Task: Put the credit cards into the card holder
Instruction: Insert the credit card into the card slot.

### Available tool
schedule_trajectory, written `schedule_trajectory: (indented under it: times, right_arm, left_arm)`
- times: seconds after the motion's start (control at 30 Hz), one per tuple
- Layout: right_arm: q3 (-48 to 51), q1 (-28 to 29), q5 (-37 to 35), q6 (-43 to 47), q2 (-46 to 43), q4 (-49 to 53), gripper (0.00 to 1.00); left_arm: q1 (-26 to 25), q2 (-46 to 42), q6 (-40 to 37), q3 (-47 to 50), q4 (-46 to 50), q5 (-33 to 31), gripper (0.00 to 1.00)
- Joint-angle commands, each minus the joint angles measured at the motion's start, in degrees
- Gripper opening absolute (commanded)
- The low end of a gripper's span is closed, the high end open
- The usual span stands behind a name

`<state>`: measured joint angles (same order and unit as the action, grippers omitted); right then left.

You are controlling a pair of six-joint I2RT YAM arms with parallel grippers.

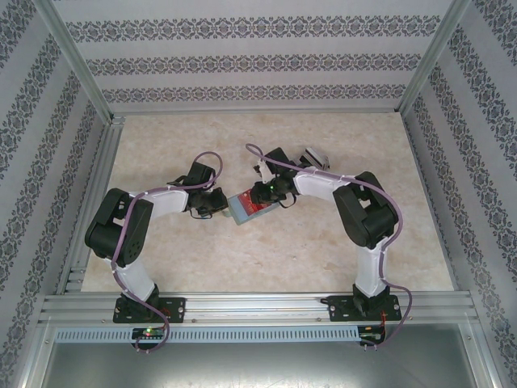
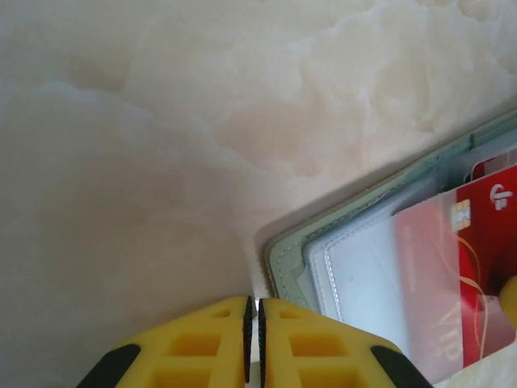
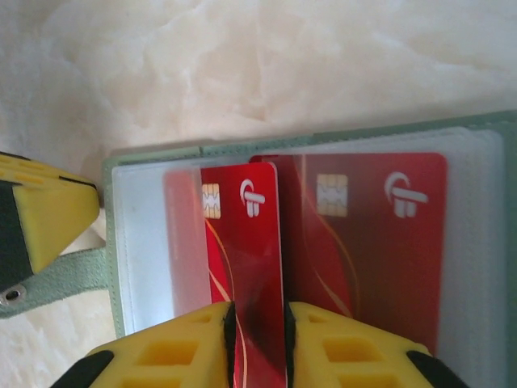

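Card holder (image 3: 242,145) lies open mid-table between the two arms: pale green, stitched soft rim, rounded corners, clear glossy sleeves inside. Green strap tab (image 3: 65,279) with a metal snap sticks out of its side. One red credit card (image 3: 242,242), glossy with a gold chip and white logo, is part-way under a clear sleeve (image 3: 141,242). Second red card (image 3: 371,234), same print, sits flat under the neighbouring sleeve. Right gripper (image 3: 258,311), yellow ribbed fingers, flanks the first card's near end; cannot tell whether it pinches or is let go. Left gripper (image 2: 254,311), yellow with black pads, is clenched on nothing, just beside the holder's corner. Table (image 1: 242,267) is pale cream with a marbled, matte look. Walls (image 1: 242,69) carry striped damask-pattern paper. Aluminium frame rail (image 1: 258,303) runs along the near edge.
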<state>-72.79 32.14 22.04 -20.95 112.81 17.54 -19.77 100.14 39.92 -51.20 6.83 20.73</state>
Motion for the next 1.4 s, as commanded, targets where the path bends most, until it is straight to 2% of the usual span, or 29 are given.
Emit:
schedule_trajectory:
  times: [0.0,0.17,0.33,0.4,0.9,1.37]
  right_arm:
    - [-2.43,0.46,-3.18,2.47,-3.29,4.55,0.28]
    - [-2.97,-0.01,-4.42,3.11,-4.23,5.53,0.29]
    - [-3.7,-0.81,-2.48,2.32,-2.16,5.06,0.16]
    - [-4.18,-0.68,-1.56,2.07,-1.11,4.95,0.14]
    - [-6.0,0.52,-2.19,2.3,4.72,5.38,0.14]
    - [-8.8,4.75,-10.1,4.99,5.49,10.17,0.14]
  left_arm:
    - [0.06,0.85,0.55,0.71,-1.0,0.37,0.14]
    - [0.08,0.76,0.58,0.75,-1.08,0.41,0.14]
    - [0.09,0.66,0.59,1.02,-1.21,0.54,0.14]
    - [0.04,0.49,0.58,1.19,-1.29,0.5,0.13]
    - [0.0,0.89,0.63,1.37,-1.77,0.54,0.13]
    - [0.07,1.38,0.77,1.1,-2.09,0.81,0.13]
